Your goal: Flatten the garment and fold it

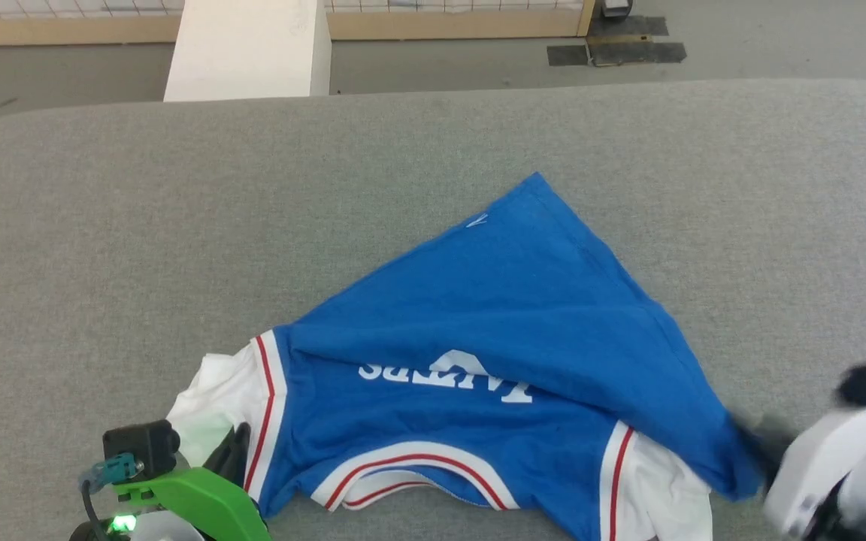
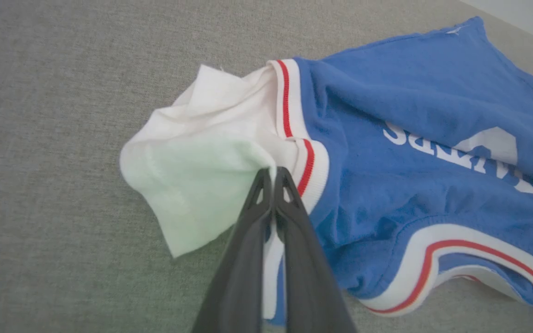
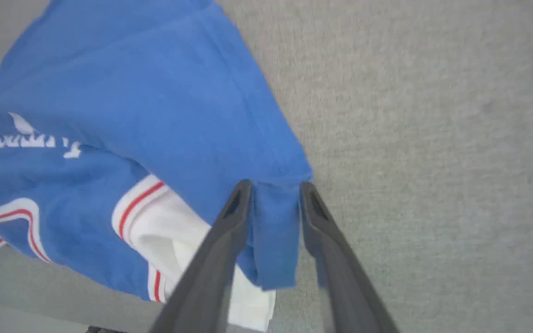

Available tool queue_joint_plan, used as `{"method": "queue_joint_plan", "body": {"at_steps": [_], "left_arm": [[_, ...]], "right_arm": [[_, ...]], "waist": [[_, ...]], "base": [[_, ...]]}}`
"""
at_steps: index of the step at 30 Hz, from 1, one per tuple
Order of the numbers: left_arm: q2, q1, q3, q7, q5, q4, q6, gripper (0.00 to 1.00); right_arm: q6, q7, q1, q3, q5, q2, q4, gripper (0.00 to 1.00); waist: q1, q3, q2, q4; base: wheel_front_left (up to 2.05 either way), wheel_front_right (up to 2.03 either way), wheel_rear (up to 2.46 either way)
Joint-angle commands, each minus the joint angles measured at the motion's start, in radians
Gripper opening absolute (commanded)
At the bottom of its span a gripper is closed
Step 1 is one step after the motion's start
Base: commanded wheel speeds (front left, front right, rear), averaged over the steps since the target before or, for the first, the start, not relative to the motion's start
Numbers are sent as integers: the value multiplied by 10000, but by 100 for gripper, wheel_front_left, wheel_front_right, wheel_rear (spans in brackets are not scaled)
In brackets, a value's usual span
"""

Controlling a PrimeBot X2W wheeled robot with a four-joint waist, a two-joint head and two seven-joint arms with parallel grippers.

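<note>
Garment (image 1: 493, 315), a royal-blue jersey T-shirt with white sleeves and red-and-white striped trim, lies rumpled on the grey cloth-covered counter (image 1: 177, 225). It spreads across the lower centre of the head view, one blue corner peaking toward the middle of the frame and its white lettering (image 1: 444, 376) reading upside down. At the lower left of that frame, the left gripper (image 2: 273, 173) has its jaws pressed together on the fabric where the white sleeve (image 2: 192, 157) meets the striped band; in the left wrist view a strip of cloth shows between the two dark fingers (image 2: 243, 259). At the lower right, motion-blurred in the head view, the right gripper (image 3: 275, 187) has its jaws parted, with a folded blue corner of the shirt lying in the gap between them; whether either finger touches the cloth cannot be told. Beyond the counter's far edge, at the upper left, a white block (image 1: 249, 49) stands on a grey floor (image 1: 478, 60).
</note>
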State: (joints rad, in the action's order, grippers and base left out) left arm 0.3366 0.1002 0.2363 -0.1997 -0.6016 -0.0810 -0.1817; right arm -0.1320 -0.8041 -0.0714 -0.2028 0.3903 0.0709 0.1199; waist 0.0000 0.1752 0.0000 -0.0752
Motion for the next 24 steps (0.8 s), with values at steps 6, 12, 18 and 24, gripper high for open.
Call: {"method": "queue_joint_plan", "body": {"at_steps": [6, 12, 18, 24], "left_arm": [[-22, -3, -18, 105, -89, -41, -58, 0], [46, -366, 79, 93, -24, -209, 64, 0], [-20, -1045, 289, 131, 33, -271, 306, 0], [-116, -1364, 365, 266, 0, -136, 437, 0]], "right_arm": [[13, 2660, 2394, -383, 594, 24, 460, 100], [13, 2579, 4939, 642, -281, 128, -816, 100], [13, 884, 7902, 1868, -2057, 402, -3727, 100], [13, -935, 9668, 2580, -3067, 541, -5861, 100]], "waist": [[0, -8, 0, 251], [0, 762, 0, 793], [0, 1951, 0, 1703], [0, 2628, 0, 2233]], "base": [[0, 0, 0], [0, 0, 0], [0, 0, 0], [0, 0, 0]]}}
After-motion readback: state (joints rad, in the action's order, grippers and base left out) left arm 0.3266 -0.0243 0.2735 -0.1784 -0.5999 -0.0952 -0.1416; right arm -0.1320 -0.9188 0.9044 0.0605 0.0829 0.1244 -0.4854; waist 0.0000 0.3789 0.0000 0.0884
